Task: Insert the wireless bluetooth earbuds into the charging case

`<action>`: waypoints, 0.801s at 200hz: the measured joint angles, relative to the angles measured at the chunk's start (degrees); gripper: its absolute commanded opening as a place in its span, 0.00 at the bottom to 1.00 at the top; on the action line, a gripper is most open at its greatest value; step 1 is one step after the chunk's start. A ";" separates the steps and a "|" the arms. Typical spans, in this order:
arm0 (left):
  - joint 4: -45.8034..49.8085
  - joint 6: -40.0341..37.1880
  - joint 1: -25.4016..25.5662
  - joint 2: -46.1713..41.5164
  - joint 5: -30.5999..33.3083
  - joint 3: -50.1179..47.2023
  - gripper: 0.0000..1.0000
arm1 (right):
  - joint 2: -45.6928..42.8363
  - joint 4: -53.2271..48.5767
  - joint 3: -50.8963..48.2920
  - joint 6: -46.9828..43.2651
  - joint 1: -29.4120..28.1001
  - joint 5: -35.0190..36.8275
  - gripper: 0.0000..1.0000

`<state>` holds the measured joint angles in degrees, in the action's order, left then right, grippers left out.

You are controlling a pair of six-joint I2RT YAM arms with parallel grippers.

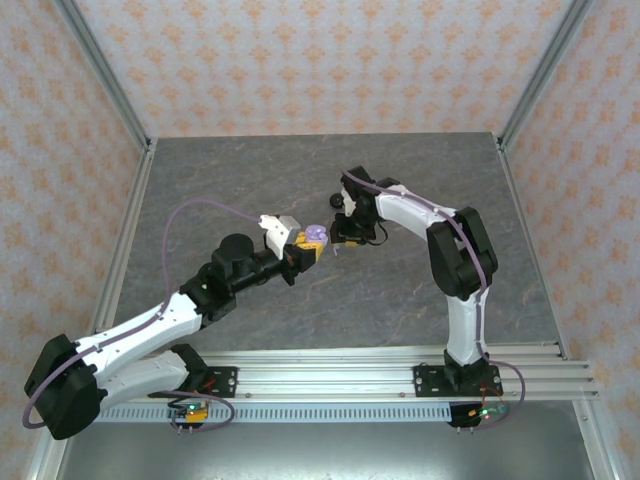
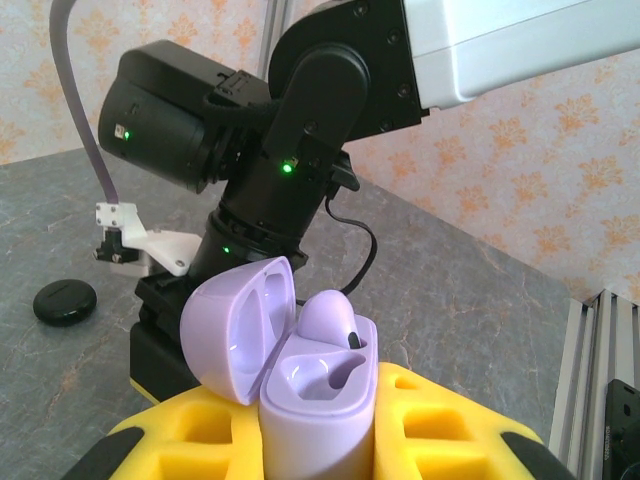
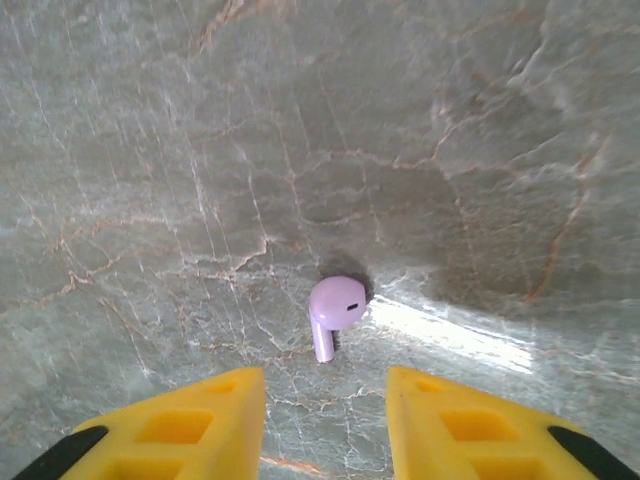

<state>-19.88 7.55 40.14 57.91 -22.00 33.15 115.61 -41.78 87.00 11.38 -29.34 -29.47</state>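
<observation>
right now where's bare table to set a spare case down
Bare: the table along the back wall, and the near middle by the front rail. Crowded: the centre, where the left hand holds the lavender case close to the right hand.

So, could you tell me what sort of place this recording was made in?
Probably a robotics lab test cell rather than a home: the left arm and right arm are bolted to an aluminium rail at the edge of a grey marble-look table, boxed in by metal posts and wallpaper-patterned panels.
</observation>
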 measured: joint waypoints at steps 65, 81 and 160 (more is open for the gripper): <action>0.02 0.00 0.00 -0.02 0.15 0.00 0.11 | 3.58 -2.45 4.96 1.09 -1.97 4.00 0.39; 0.04 0.00 0.00 -0.02 0.17 0.00 0.11 | 4.28 -2.97 5.73 1.68 -2.43 4.72 0.39; 0.22 0.00 0.00 -0.15 0.37 0.00 0.11 | 7.06 -5.51 8.81 2.58 -3.13 7.17 0.37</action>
<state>-19.66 7.55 40.14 57.76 -21.63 33.15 122.67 -47.29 95.81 13.96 -32.47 -22.31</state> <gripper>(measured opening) 0.209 0.378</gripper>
